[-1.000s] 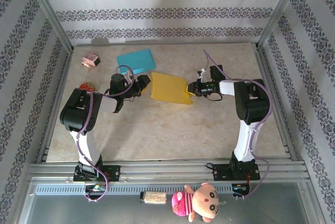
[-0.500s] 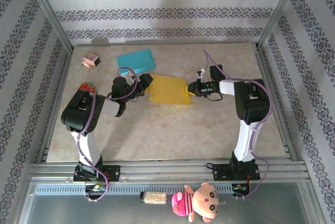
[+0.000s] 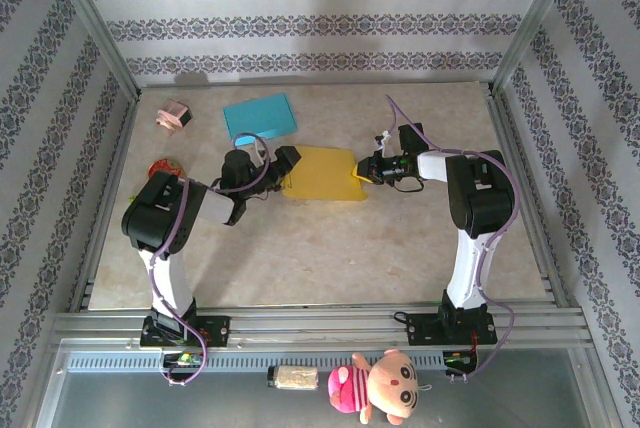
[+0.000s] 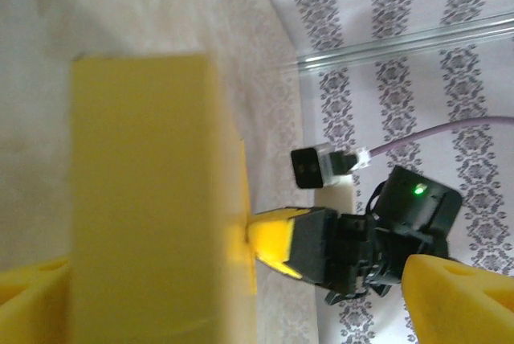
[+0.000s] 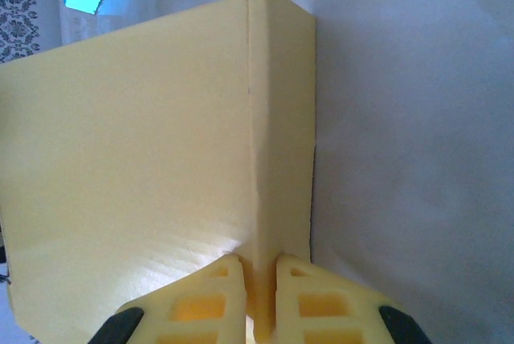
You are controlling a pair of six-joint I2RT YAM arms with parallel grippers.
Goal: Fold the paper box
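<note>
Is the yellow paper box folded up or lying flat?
Mostly flat: the yellow paper box lies spread on the table, with one creased edge pinched in the right gripper.

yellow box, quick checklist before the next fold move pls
1. right tool shut on the yellow box edge flap: ok
2. left tool open at the box's left end: ok
3. left tool has hold of the box: not ok
4. blue sheet lying off the box: ok
5. box panels creased square: cannot tell
</note>
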